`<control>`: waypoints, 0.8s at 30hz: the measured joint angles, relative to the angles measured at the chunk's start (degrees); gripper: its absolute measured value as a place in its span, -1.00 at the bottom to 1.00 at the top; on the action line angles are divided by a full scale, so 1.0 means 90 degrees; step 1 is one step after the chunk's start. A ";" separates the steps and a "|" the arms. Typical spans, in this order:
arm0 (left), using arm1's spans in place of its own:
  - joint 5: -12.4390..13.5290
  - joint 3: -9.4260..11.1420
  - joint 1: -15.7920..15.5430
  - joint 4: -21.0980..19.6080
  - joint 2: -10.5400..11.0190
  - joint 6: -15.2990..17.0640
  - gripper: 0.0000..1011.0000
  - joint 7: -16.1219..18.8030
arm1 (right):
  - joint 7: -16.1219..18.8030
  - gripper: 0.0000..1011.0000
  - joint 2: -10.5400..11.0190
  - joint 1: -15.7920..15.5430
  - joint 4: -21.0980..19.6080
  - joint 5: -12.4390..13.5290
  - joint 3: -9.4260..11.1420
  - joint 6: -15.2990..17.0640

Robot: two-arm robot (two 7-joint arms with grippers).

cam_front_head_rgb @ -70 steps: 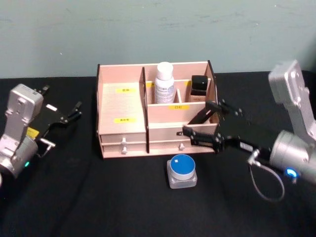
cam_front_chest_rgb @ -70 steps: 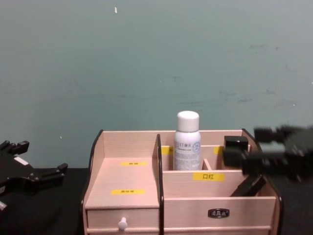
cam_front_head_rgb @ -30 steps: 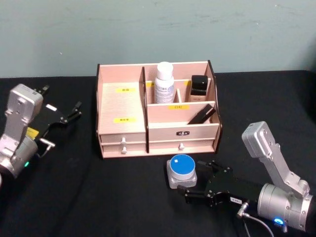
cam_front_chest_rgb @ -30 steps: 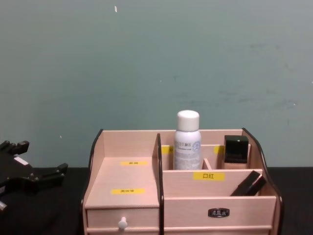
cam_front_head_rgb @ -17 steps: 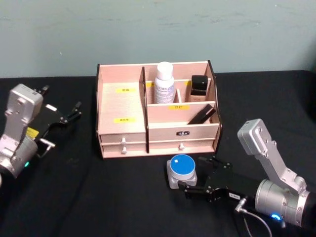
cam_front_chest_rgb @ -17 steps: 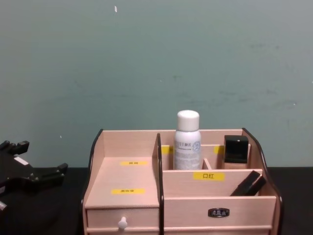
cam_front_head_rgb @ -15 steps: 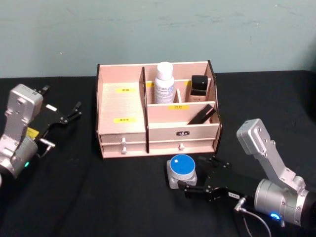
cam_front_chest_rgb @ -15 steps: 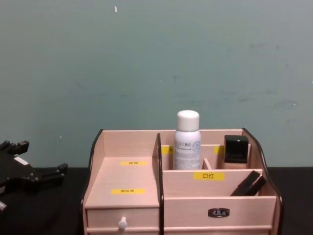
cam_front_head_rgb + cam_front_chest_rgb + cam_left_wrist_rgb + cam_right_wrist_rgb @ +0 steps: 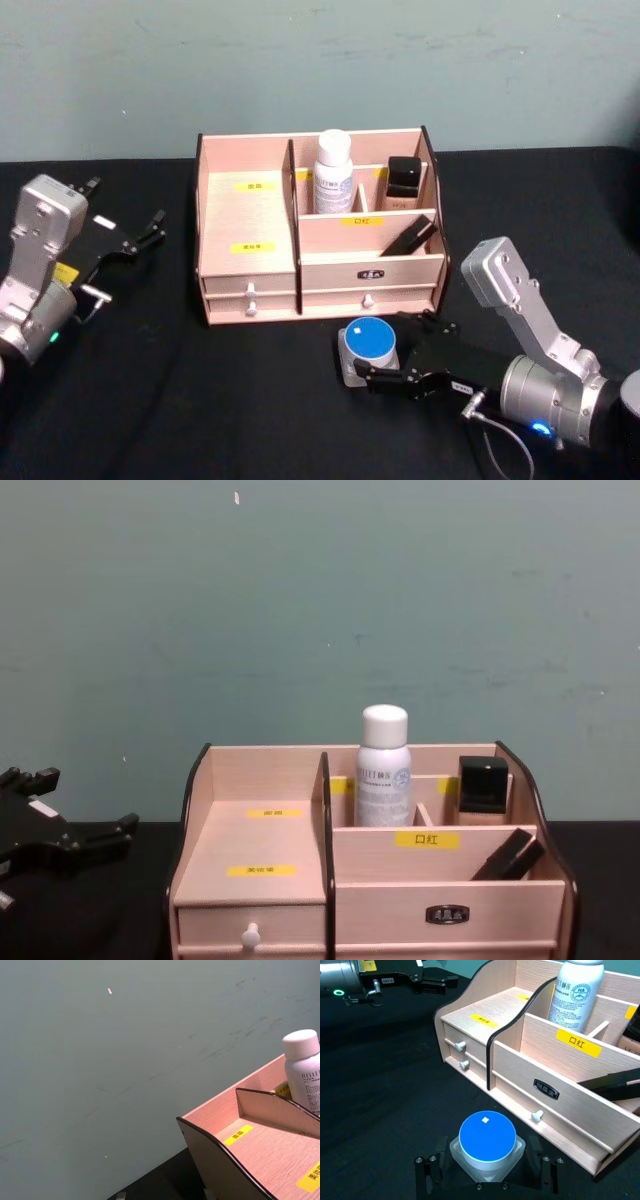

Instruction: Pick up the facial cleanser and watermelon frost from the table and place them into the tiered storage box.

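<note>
Grasp stage: right gripper (image 9: 487, 1180) spread around blue-lidded jar (image 9: 487, 1140) in front of storage box (image 9: 250, 215); next should squeeze, lift. Left gripper (image 9: 122, 208) spread, parked left of box.

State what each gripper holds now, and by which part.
Nothing is held yet. The right gripper, open, straddles the clear base of the blue-lidded jar; the left gripper is open and empty.
</note>
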 joint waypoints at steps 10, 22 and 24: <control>0.0000 0.0000 0.0000 0.0000 0.0000 0.0000 0.98 0.0000 | 0.0140 0.98 -0.0199 0.0179 0.0202 -0.0082 -0.0075 -0.0017; 0.0000 0.0000 0.0000 0.0000 0.0000 0.0000 0.98 0.0000 | 0.0197 0.98 -0.0326 0.0313 0.0395 -0.0184 -0.0140 -0.0037; 0.0000 0.0000 0.0000 0.0000 0.0000 0.0000 0.98 0.0000 | 0.0197 0.98 -0.0334 0.0313 0.0401 -0.0194 -0.0140 -0.0041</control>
